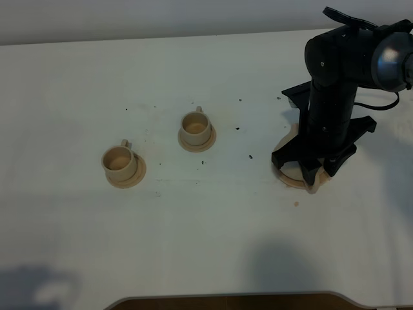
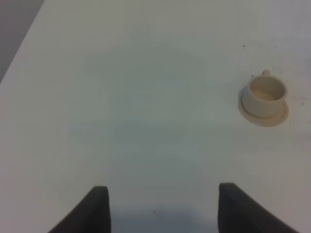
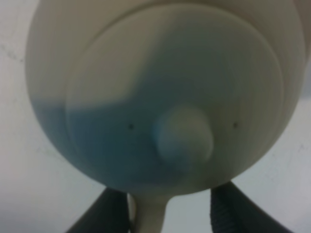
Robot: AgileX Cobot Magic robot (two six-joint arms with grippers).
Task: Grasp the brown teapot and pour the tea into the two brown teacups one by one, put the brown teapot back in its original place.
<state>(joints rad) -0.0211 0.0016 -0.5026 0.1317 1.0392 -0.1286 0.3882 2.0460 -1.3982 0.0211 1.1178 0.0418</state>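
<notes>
With the right gripper (image 3: 167, 211) half open astride the loop handle (image 3: 151, 214) of the brown teapot (image 3: 160, 73), nothing yet clamped, the handle should be centred between the jaws before closing.

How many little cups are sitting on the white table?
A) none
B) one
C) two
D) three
C: the high view shows a left teacup and a middle teacup, and no other small cup anywhere.
</notes>
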